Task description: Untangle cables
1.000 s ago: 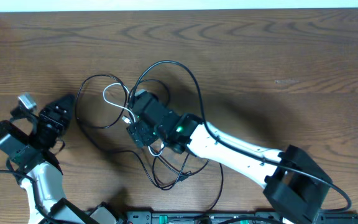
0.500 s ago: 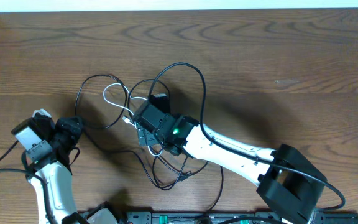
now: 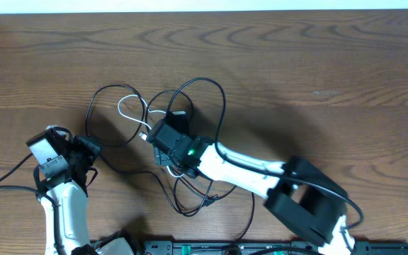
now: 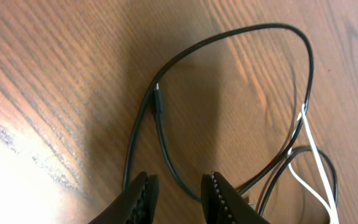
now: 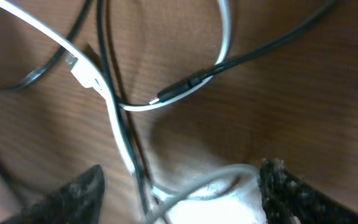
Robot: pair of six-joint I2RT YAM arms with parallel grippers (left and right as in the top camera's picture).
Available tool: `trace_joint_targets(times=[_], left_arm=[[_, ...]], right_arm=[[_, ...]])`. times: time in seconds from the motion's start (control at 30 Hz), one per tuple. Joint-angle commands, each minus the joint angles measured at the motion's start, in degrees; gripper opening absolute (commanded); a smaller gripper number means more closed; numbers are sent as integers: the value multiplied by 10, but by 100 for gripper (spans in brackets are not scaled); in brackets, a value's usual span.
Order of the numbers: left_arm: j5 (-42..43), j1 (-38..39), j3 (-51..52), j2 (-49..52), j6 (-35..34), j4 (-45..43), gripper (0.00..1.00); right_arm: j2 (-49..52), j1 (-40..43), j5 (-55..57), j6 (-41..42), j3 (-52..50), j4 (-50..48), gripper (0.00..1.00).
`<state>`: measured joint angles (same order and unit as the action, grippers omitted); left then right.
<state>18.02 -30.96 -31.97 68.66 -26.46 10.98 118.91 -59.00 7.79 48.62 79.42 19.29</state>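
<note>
Cables (image 3: pixel 205 78) lie in a loose knot just left of the middle of the overhead frame, thin black loops crossing one another on the wooden table (image 3: pixel 296 57). One loop rises to the upper right of the knot, another bulges out to the left, and a few strands trail toward the bottom edge. We see a white cord (image 3: pixel 120 108) making a small loop inside the left black loop, at the upper left of the knot.

The right gripper (image 3: pixel 163 134) sits over the middle of the knot, and its white arm (image 3: pixel 239 166) runs off toward the lower right corner. In its wrist view the two fingers stand far apart at the bottom corners of the frame, so we read it as wide open. The white cord crosses the frame between them, with a white plug (image 5: pixel 82 68) at the upper left and a black plug (image 5: pixel 179 90) near the middle, lying at the white cord's bend. A blurred pale patch sits low between the fingers; we cannot tell what it is, nor whether either finger touches a cord.

The left gripper (image 3: pixel 89 150) is at the lower left of the overhead frame, just beside the left black loop. In its wrist view the toothed fingers (image 4: pixel 143 198) stand a little apart at the bottom edge, clamped on nothing. One black strand runs down into the gap between them. Above them a small black connector (image 4: pixel 157 102) lies near the middle of the frame, where two strands meet.
</note>
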Motion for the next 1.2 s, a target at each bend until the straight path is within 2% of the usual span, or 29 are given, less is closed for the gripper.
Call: trace_joint_targets(times=[0.0, 0.03, 0.07, 0.2, 0.33, 0.53, 0.67, 0.77, 0.93, 1.03, 1.17], left_arm=[[-12, 2, -5, -5, 14, 7, 29], [-12, 2, -5, -5, 14, 8, 29], [-12, 2, -5, -5, 14, 8, 29], [-12, 2, -5, -5, 14, 11, 29], [-12, 2, -5, -5, 15, 17, 29], [-9, 2, -5, -5, 25, 19, 29], [-7, 2, -5, -5, 24, 19, 29], [-5, 2, -5, -5, 24, 19, 29], [-5, 2, -5, -5, 24, 18, 29], [-5, 2, -5, -5, 24, 19, 29], [-3, 2, -5, -5, 25, 28, 29]], right_arm=[[25, -3, -12, 0, 4, -17, 52], [29, -3, -16, 0, 4, -21, 22], [29, -3, -16, 0, 4, -23, 1], [10, 10, -17, -57, 5, -37, 1], [-55, 45, -17, -116, 11, -18, 1], [-226, 149, 68, -174, 13, 42, 1], [-362, 261, 118, -199, 13, 58, 1], [-460, 370, 94, -200, 13, 59, 1], [-579, 529, -27, -200, 13, 73, 1], [-615, 573, -50, -200, 13, 105, 1], [-624, 586, -35, -200, 12, 158, 1]])
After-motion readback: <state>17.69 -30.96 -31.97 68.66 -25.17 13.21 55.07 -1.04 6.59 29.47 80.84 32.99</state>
